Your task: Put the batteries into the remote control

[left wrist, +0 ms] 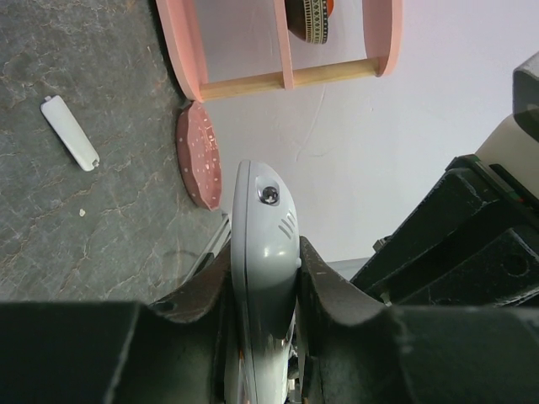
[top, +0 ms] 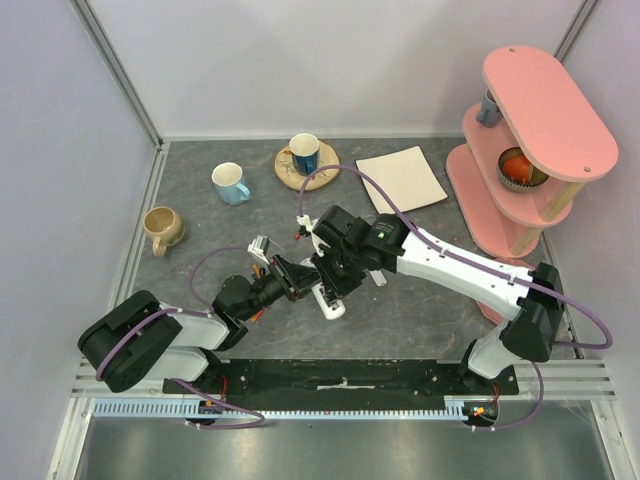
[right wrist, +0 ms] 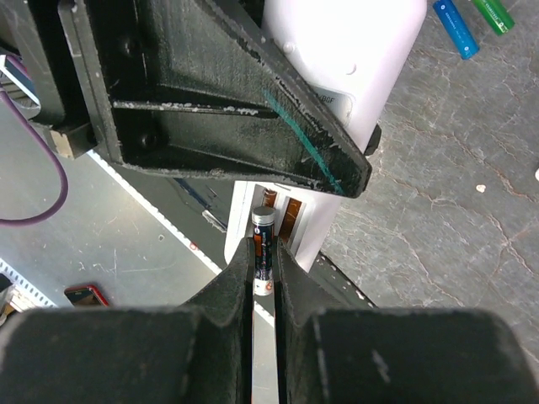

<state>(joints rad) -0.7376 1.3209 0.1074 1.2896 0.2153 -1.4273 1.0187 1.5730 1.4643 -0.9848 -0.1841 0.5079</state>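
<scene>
remote control (left wrist: 263, 210) is up off the counter (top: 410, 325), clamped edge-on in the left gripper (left wrist: 265, 257), near the middle of the counter in the top view. its battery bay (right wrist: 290, 217) is open and faces the right arm, copper contacts showing. right gripper (right wrist: 264, 248) is pinched shut on one battery (right wrist: 264, 227), metal cap leading, hovering just at the mouth of the bay. so this is the insertion step, by my read: one cell on the way in, none seated that i can see.

next move looks fiddly. the cell has to line up with a slot, slide down against a contact, and the remote must not twist in the other grip. a small tilt and it could jam or pop out.

spare cells wait on the counter: a blue battery (right wrist: 456, 27) and a green battery (right wrist: 493, 13) side by side at 1 o'clock in the right wrist view. the white cover (left wrist: 70, 132) lies flat at 10 o'clock in the left wrist view.

further out in the top view, a beige mug (top: 163, 229) and a light blue mug (top: 231, 183) at 10 and 11 o'clock of the remote, nothing showing inside either. dark blue mug (top: 304, 153) on a wooden coaster (top: 322, 175) at 12, contents unclear. white plate (top: 400, 179) at 1, bare. pink shelf (top: 525, 140) at 2, with a bowl (top: 520, 180) holding something orange.
</scene>
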